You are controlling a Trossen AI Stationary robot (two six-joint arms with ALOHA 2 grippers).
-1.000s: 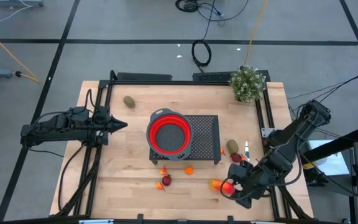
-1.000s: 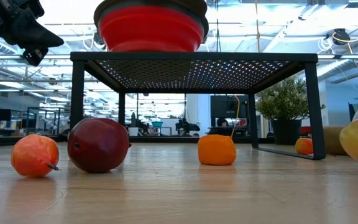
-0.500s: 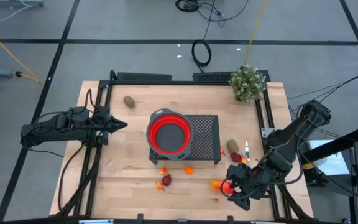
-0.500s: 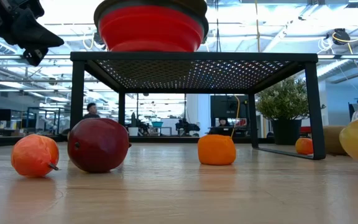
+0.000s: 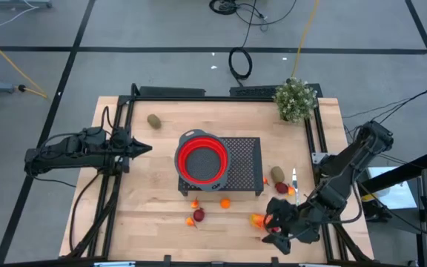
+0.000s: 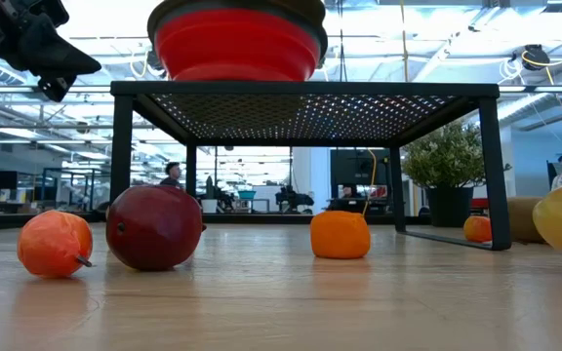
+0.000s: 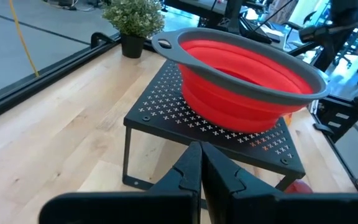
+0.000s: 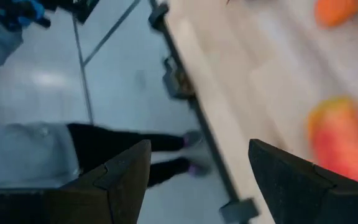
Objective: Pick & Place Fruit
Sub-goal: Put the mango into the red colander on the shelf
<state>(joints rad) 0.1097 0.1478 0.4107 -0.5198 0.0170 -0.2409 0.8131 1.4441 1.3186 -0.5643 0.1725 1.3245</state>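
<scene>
High view: the left tool (image 5: 145, 148) hangs over the left side of the desk (image 5: 154, 193), fingers clenched on nothing. The right tool (image 5: 274, 231) is raised at the front right, fingers released, just beside the long red-orange fruit (image 5: 258, 219). A red bowl (image 5: 201, 160) rests on a black mesh stand (image 5: 245, 165). One brown oval (image 5: 154, 120) lies at the back left, another (image 5: 277, 173) right of the stand.

Low view: an orange ball (image 6: 55, 243) sits just left of a dark red fruit (image 6: 154, 226); a second orange ball (image 6: 340, 234) lies near the stand.

Left wrist view: clenched fingers (image 7: 191, 174) face the bowl.

Right wrist view: spread fingers (image 8: 129, 168) frame the desk edge, the long fruit alongside.
</scene>
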